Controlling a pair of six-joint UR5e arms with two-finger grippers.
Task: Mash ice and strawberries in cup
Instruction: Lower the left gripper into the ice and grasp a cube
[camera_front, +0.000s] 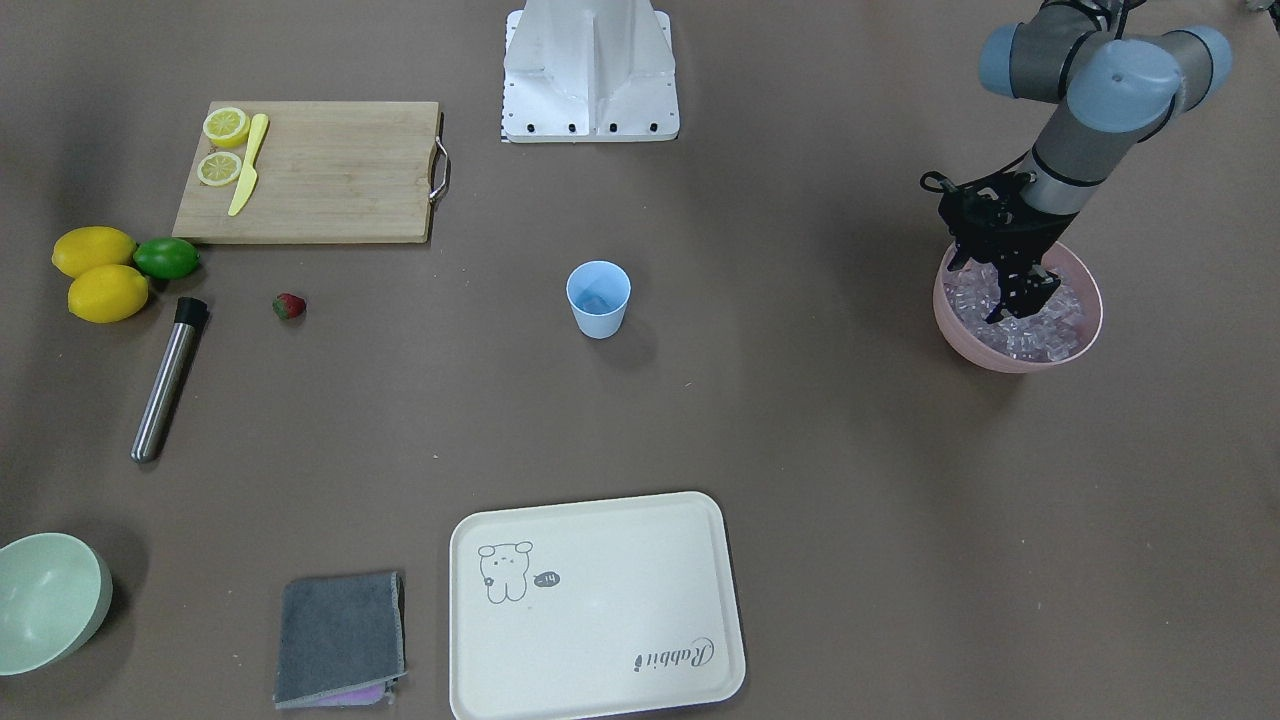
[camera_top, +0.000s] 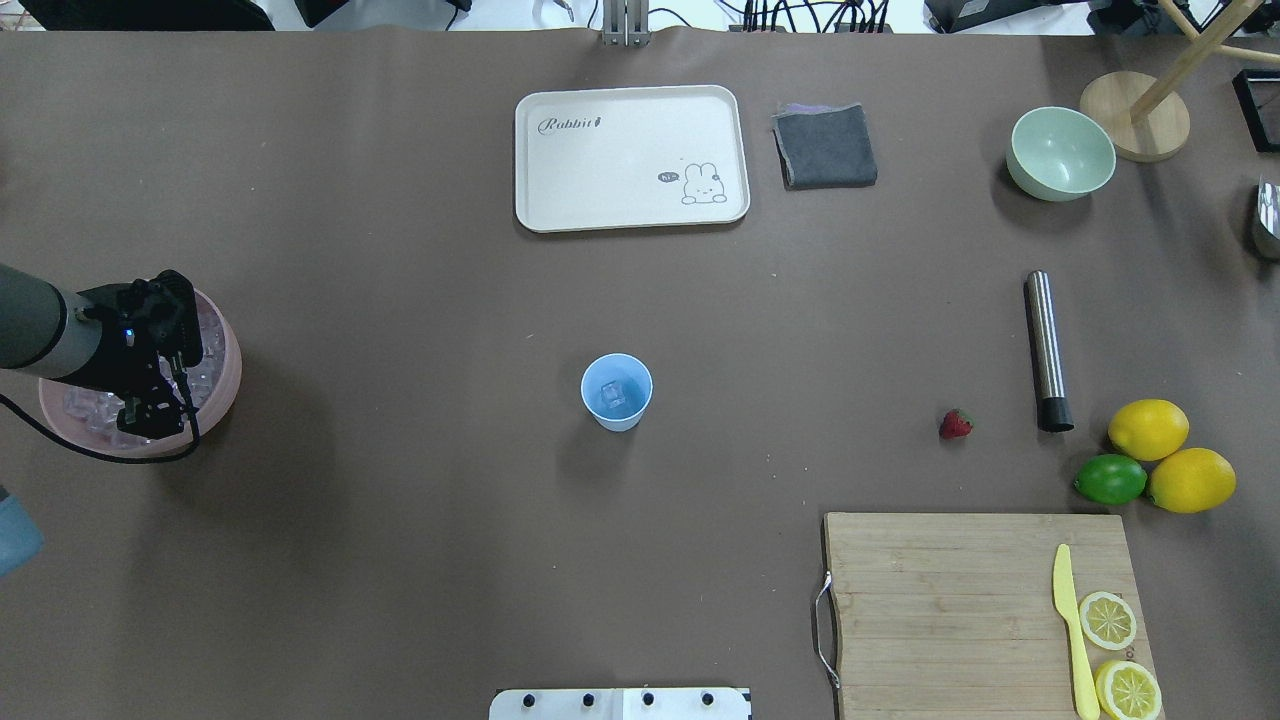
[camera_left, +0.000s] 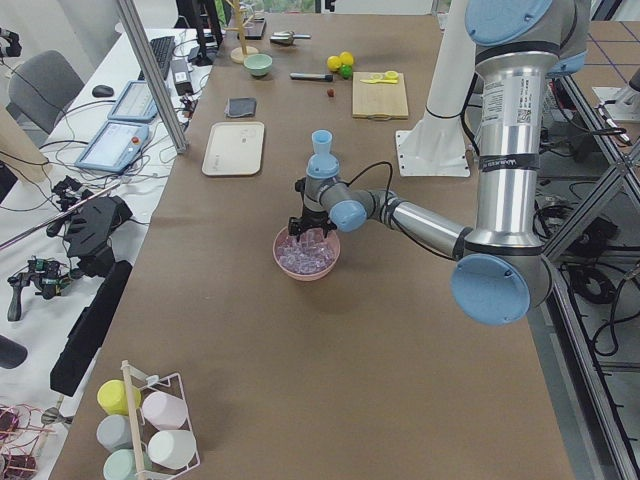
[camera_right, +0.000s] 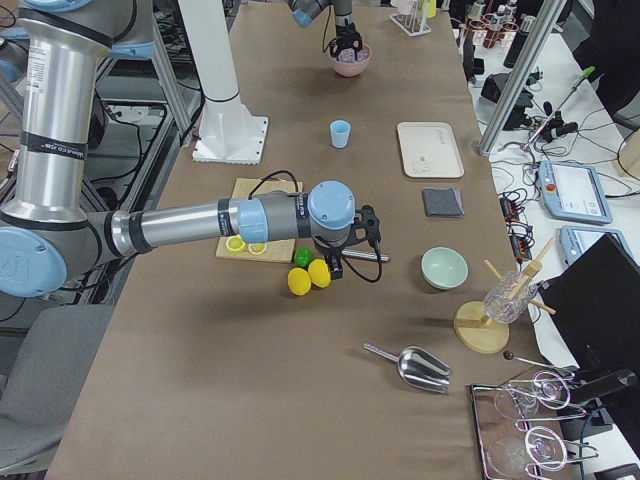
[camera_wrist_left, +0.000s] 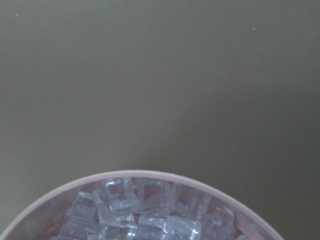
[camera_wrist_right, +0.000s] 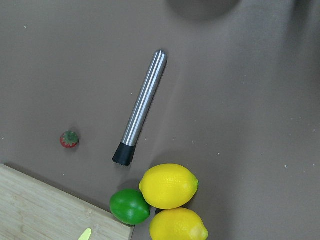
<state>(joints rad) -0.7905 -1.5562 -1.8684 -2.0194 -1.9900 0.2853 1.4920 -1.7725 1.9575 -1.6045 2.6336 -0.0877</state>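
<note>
Left hand is down in the pink bowl at the table end, tips among the ice. It is spread, not pinching a cube. Right hand shows only in the right side view, hanging over the lemons; it is open. Blue cup stands upright mid-table, well apart from the bowl, and looks to have one cube inside. Strawberry lies on the table near the black tip of the metal rod, just off the cutting board, touching nothing.
</note>
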